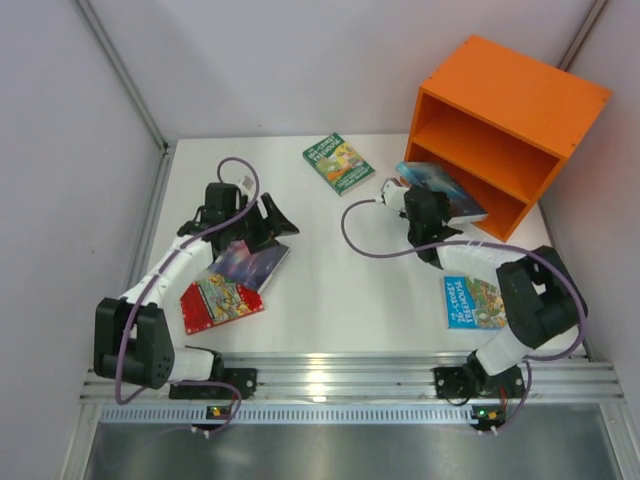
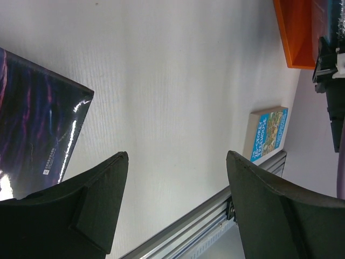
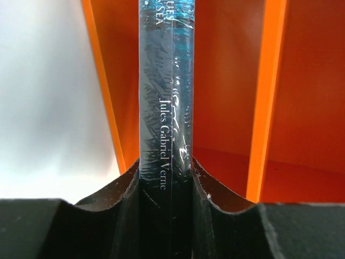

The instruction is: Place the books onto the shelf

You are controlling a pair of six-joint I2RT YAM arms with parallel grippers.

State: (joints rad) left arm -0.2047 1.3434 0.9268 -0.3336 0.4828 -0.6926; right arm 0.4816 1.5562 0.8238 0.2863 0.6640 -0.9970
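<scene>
1. Top external view: the orange shelf [image 1: 510, 95] sits at the far right corner of the worktop [image 1: 330, 290], with its two compartments opening toward the middle.
2. A pale blue book [image 1: 455, 192] is at the mouth of the lower compartment; I cannot tell how far in it reaches. The other four books lie on the worktop.
3. The right gripper [image 3: 165, 183] is clenched on that book, with the spine standing up between its fingers. In the right wrist view the book stands between an orange outer wall and the dividing board, touching neither.
4. The right arm folds at its elbow by the right edge and reaches forward toward the shelf.
5. The left gripper [image 2: 177, 162] is released, jaws wide with nothing between them. It hangs over a corner of the dark purple book [image 2: 38, 124] toward the left edge; it does not touch the book.
6. That book overlaps the red book [image 1: 222, 300], which lies toward the near left corner.
7. The green book [image 1: 338, 163] lies at the middle of the far edge. The bright blue book [image 1: 472, 302] lies by the right edge, just beside the right arm.
8. A bare stretch of worktop runs down the middle between the arms.
</scene>
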